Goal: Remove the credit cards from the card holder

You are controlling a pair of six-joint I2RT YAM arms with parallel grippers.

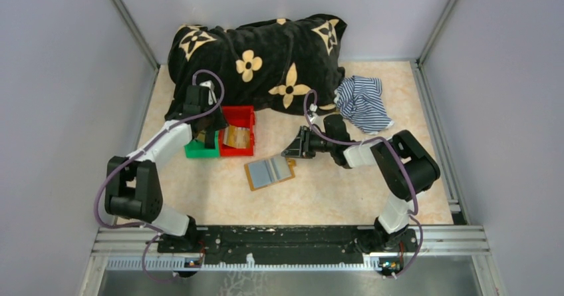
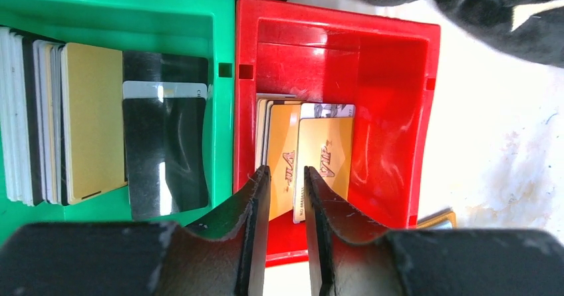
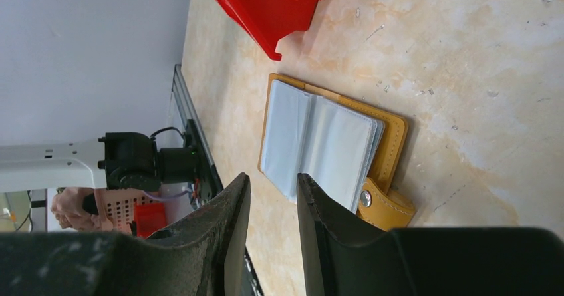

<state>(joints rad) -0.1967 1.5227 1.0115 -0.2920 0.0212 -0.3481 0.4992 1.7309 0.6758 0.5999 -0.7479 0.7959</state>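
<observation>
Tabletop [image 1: 319, 199] beige, scuffed, w/ card holder [image 1: 269, 172]; grey walls [image 1: 60, 76]

card holder [image 1: 269, 172]: open, flat | credit cards [image 2: 326, 156]: gold, in red bin [image 2: 392, 76]

Bright even light, soft shadows, foreground perhaps blurred

green bin [image 2: 166, 23] cropped, rear cards [image 2: 261, 133] overlapped
</observation>
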